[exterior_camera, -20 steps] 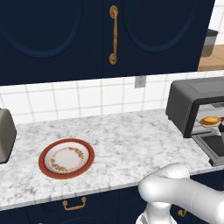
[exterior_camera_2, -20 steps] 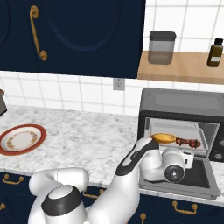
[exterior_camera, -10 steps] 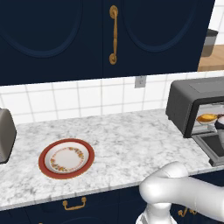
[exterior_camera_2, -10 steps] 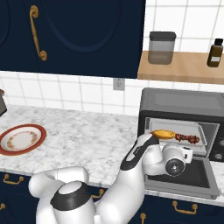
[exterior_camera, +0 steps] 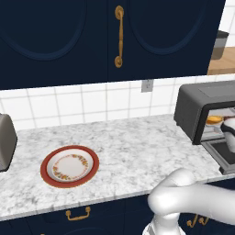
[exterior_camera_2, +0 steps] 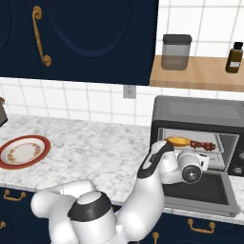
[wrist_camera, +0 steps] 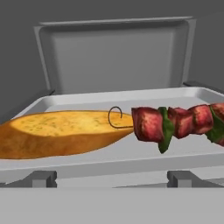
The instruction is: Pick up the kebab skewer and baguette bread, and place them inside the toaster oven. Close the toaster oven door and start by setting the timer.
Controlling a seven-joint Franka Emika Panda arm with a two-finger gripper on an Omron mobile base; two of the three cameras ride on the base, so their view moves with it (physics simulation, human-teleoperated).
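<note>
Since the toaster oven door (exterior_camera_2: pixel 202 190) is lowered flat, the toaster oven (exterior_camera_2: pixel 200 131) is left open. Inside, the baguette bread (wrist_camera: pixel 61 133) and the kebab skewer (wrist_camera: pixel 175 122) are laid end to end on the tray, and the jaws are held apart, empty.

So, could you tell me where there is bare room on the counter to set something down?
The widest free patch is the marble counter between the red-rimmed plate and the toaster oven. A narrower strip runs behind the plate along the tiled wall. It is crowded at the oven: baguette bread and kebab skewer fill the tray, and the arm hangs over the open toaster oven door.
</note>
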